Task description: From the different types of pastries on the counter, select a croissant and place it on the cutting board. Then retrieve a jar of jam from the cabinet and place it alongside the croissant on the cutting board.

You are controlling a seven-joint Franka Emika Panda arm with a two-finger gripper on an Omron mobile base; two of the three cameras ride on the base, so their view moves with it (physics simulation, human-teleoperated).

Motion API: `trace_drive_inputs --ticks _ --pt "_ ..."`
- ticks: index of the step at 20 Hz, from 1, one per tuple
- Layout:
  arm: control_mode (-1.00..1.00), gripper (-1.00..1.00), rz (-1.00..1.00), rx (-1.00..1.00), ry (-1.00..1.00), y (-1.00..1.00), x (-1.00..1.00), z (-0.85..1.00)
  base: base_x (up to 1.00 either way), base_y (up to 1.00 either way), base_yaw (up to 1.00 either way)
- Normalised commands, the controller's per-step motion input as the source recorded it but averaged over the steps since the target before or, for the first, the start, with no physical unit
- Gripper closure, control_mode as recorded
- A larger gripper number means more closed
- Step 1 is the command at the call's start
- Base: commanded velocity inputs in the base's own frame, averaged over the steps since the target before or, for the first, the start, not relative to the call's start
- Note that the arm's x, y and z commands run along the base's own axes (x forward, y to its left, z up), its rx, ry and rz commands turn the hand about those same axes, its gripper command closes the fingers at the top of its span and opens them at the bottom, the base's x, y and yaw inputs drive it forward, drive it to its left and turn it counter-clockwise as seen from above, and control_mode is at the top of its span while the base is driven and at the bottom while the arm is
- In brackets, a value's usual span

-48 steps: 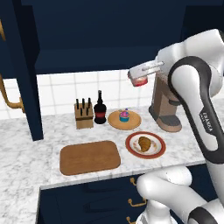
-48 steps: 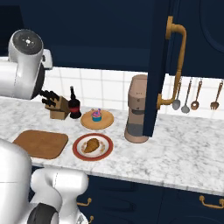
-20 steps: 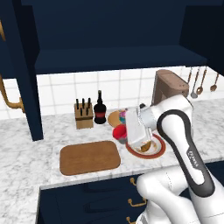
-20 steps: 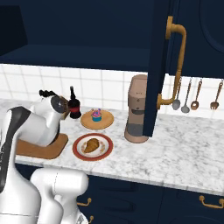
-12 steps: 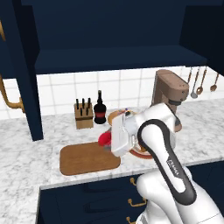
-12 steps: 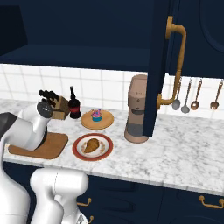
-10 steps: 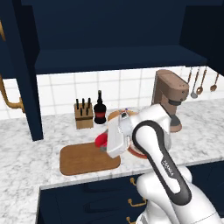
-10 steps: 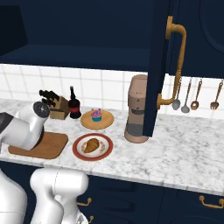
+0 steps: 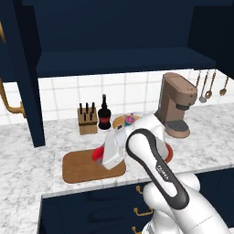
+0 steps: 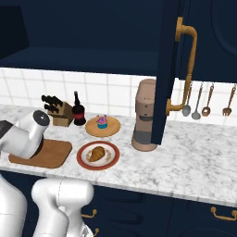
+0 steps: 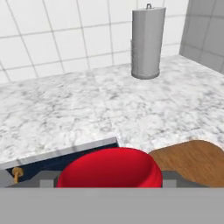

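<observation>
The hand grips the jar of jam, low over the cutting board; contact seems unclear. The croissant lies on the red-rimmed plate, right of the board. Next: set the jar down, then release.
</observation>
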Motion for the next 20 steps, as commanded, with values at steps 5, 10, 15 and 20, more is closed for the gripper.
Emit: trace_drive_inputs --ticks 5,10,15,20 --pt "-1.0 1.0 -0.02 0.0 0.0 0.25 0.06 -0.35 0.0 0.0 0.0" --pt "-1.0 1.0 -0.07 0.0 0.0 0.21 0.31 -0.22 0.0 0.0 0.0" --pt "-1.0 1.0 0.01 0.0 0.0 -0.02 0.38 -0.2 0.0 0.0 0.0" --pt "-1.0 1.0 0.05 0.0 0.01 -0.01 0.34 -0.09 0.0 0.0 0.0"
